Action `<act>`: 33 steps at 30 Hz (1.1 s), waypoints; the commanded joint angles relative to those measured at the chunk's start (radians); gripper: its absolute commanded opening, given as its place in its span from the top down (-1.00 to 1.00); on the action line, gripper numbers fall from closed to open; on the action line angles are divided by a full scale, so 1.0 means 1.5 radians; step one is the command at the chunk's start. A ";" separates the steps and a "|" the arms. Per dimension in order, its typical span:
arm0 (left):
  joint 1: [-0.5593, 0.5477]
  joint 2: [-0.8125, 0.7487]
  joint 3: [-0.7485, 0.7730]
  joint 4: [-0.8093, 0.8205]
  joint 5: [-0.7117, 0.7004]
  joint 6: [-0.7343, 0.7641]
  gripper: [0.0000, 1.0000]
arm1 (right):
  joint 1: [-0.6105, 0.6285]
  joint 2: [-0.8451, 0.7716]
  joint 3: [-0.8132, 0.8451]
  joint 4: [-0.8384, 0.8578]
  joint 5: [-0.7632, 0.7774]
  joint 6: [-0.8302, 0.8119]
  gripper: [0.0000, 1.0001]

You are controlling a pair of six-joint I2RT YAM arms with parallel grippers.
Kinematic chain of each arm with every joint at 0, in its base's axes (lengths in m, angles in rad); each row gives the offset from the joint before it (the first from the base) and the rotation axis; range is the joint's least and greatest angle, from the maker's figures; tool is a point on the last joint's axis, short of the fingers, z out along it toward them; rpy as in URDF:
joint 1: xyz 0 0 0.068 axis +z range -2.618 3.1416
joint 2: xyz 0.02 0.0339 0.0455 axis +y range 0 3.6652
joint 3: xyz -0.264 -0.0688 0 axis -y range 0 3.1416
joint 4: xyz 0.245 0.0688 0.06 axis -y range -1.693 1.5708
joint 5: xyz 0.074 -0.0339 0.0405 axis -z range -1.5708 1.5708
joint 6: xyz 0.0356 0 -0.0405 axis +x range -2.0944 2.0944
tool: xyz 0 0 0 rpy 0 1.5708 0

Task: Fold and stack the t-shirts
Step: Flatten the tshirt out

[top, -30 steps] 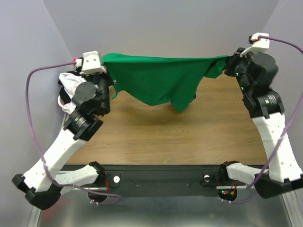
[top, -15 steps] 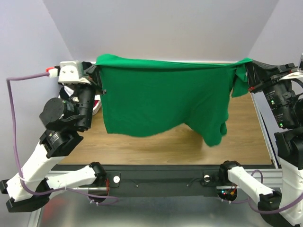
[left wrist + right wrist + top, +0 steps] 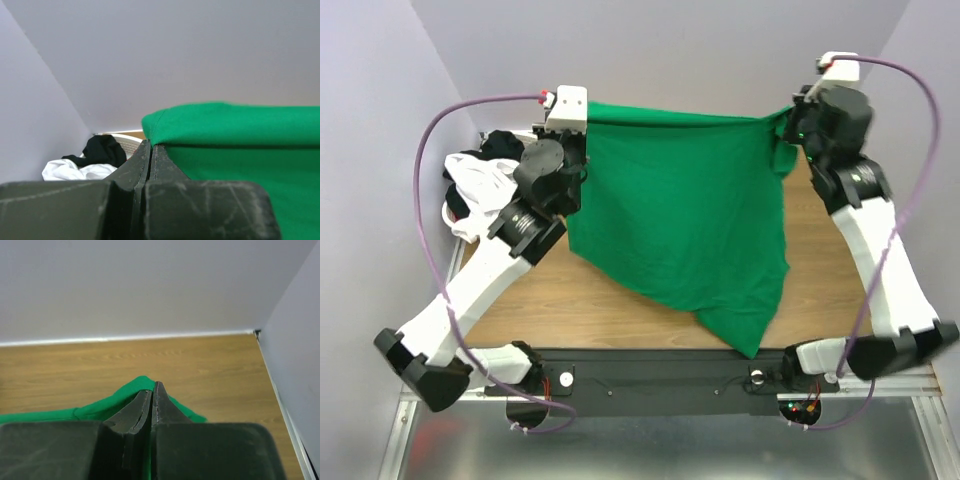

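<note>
We logged the green t-shirt (image 3: 690,210) as hanging in the air above the table (image 3: 610,290), top edge pulled nearly straight btwn the two arms, the rest draping down in a rough triangle. In the top view its lowest tip overlapped the table's near edge, right of centre. The left gripper (image 3: 586,116) was over the table's far-left part; in the left wrist view (image 3: 150,148) the jaws were pressed together, pinching the shirt's folded upper corner. The right gripper (image 3: 790,120) was over the table's far-right part; in the right wrist view (image 3: 152,389) the jaws were clamped w/ only a hairline gap, green cloth bunched around the tips. Beyond that grip the cloth hung in a small loose flap. At the table's left edge we saw a white t-shirt (image 3: 480,185) and a black t-shirt (image 3: 505,145) heaped together, crumpled, unfolded, black on the far side of white. Both sat in the basket (image 3: 131,143), of which only a bit of pale rim showed. We couldn't tell whether more cloth lay under the heap.
</note>
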 commanded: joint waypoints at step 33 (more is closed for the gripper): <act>-0.053 -0.223 0.028 -0.148 0.241 -0.117 1.00 | -0.005 -0.296 0.102 0.021 -0.136 -0.054 0.99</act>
